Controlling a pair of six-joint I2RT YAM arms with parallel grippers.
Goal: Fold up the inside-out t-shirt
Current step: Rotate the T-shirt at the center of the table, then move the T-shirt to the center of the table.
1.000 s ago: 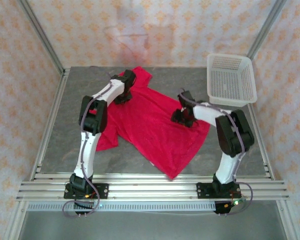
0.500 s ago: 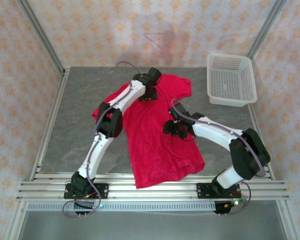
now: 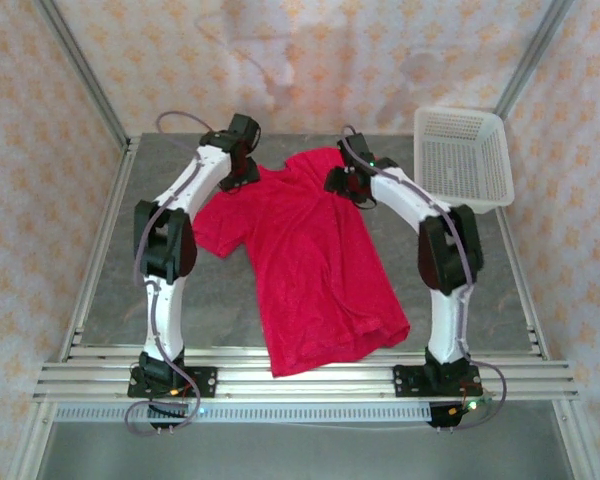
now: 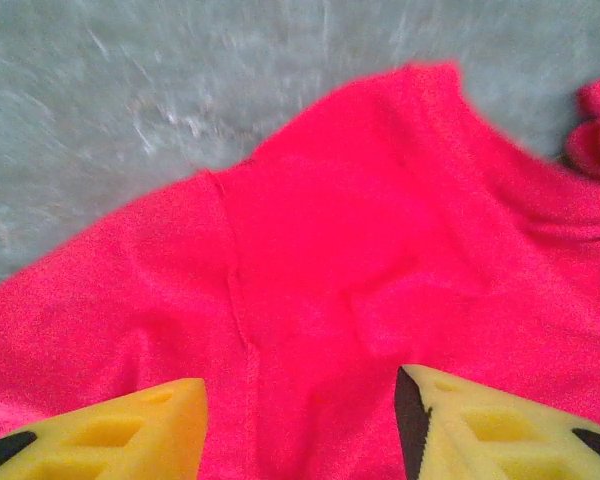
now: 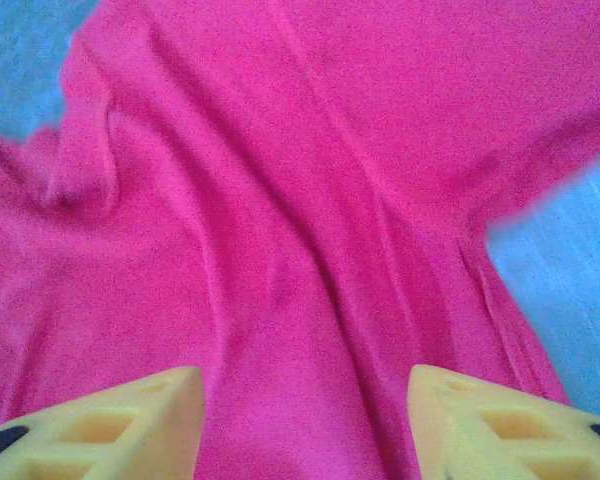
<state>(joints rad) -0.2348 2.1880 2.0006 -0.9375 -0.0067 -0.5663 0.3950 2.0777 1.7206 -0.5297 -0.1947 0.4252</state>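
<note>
The inside-out t-shirt (image 3: 315, 260) is bright red and lies spread on the grey table (image 3: 110, 290), collar at the far end and hem at the near edge. My left gripper (image 3: 242, 176) hovers over its far left shoulder, by the sleeve. In the left wrist view the gripper (image 4: 300, 430) is open, its yellow fingertips (image 4: 130, 430) apart above a shoulder seam (image 4: 235, 300). My right gripper (image 3: 344, 183) hangs over the far right shoulder. The right wrist view shows this gripper (image 5: 305, 425) open too, with wrinkled red t-shirt fabric (image 5: 310, 220) under it and nothing pinched.
A white mesh basket (image 3: 462, 158) stands at the table's far right corner. Patterned walls and metal frame posts close in the back and sides. Bare grey table shows to the left of the shirt and along the right edge.
The shirt has been swung round from a slanted lie to lengthwise, collar far. Both grippers moved to the far shoulders, the left one going left and the right one up and away.
</note>
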